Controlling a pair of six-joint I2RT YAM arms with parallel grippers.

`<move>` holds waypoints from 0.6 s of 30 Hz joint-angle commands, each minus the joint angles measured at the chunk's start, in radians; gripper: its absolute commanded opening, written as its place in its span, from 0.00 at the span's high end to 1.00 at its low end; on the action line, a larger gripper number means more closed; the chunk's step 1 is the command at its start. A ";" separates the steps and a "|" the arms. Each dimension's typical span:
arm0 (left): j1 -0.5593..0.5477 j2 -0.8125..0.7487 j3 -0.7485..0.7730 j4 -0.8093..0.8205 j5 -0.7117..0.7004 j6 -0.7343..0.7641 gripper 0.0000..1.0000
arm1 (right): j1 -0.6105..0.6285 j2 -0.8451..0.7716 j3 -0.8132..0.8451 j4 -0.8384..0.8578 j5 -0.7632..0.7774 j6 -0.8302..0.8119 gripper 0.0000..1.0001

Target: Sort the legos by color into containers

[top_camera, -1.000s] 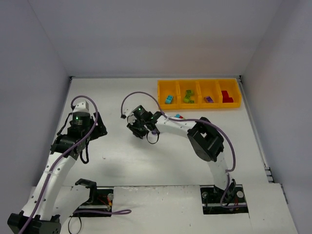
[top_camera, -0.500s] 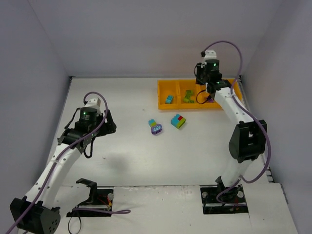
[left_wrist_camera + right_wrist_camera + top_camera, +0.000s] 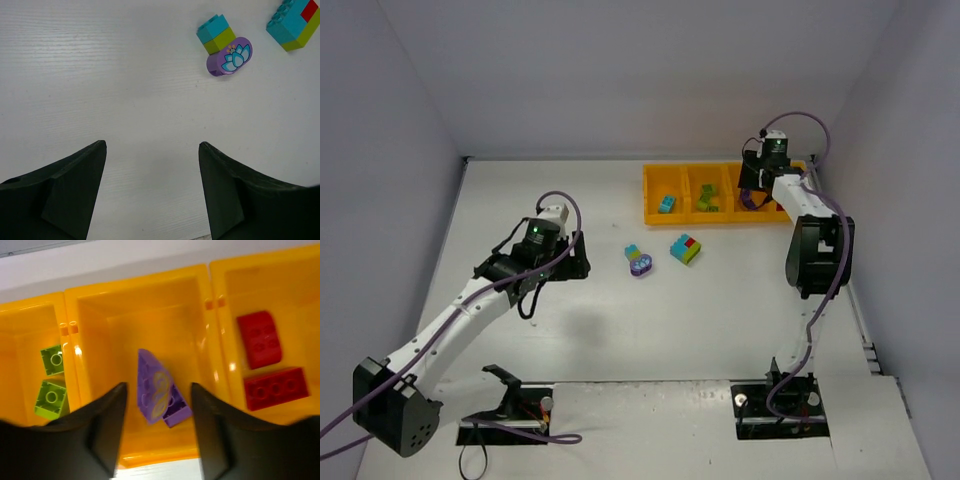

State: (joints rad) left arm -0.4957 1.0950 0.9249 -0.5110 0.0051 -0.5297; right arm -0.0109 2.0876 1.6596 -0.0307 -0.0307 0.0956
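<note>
Both gape empty: my left gripper [image 3: 152,145] aims at bare table, right gripper [image 3: 157,385] over the tray's [image 3: 145,456] purple brick [image 3: 162,400].

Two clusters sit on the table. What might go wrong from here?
The teal-lime-purple cluster and the teal-red-lime cluster are each joined; dropped whole, either would put wrong colours in a compartment of the tray.
The open left hand is not lined up: both clusters sit off to one side, so closing now would likely miss.
The open right hand hangs over the purple compartment; its fingers might catch the tray walls.
</note>
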 commanded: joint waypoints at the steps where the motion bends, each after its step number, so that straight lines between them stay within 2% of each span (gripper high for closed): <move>1: -0.006 0.011 0.068 0.078 -0.019 -0.033 0.32 | 0.015 -0.037 0.058 0.035 -0.038 0.012 0.46; 3: -0.007 0.028 0.075 0.080 -0.019 -0.033 0.32 | 0.015 -0.052 0.054 0.035 -0.029 0.006 0.34; 5: -0.007 0.046 0.083 0.081 -0.011 -0.032 0.32 | 0.019 -0.099 0.028 0.037 -0.037 -0.013 0.27; 9: -0.009 0.072 0.088 0.114 -0.005 -0.049 0.32 | 0.103 -0.254 -0.085 0.078 -0.038 -0.043 0.24; 10: -0.006 0.113 0.100 0.149 -0.005 -0.074 0.32 | 0.252 -0.396 -0.248 0.121 -0.084 -0.042 0.20; 11: -0.006 0.114 0.100 0.149 -0.005 -0.075 0.32 | 0.253 -0.397 -0.250 0.121 -0.084 -0.042 0.20; 14: -0.006 0.149 0.129 0.160 0.022 -0.081 0.32 | 0.386 -0.458 -0.360 0.140 -0.060 -0.039 0.07; 18: -0.003 0.180 0.150 0.166 0.018 -0.098 0.32 | 0.556 -0.482 -0.451 0.144 -0.003 -0.021 0.01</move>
State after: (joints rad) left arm -0.4984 1.2797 1.0153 -0.4088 0.0196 -0.5964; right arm 0.4923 1.6257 1.2552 0.0689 -0.0746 0.0673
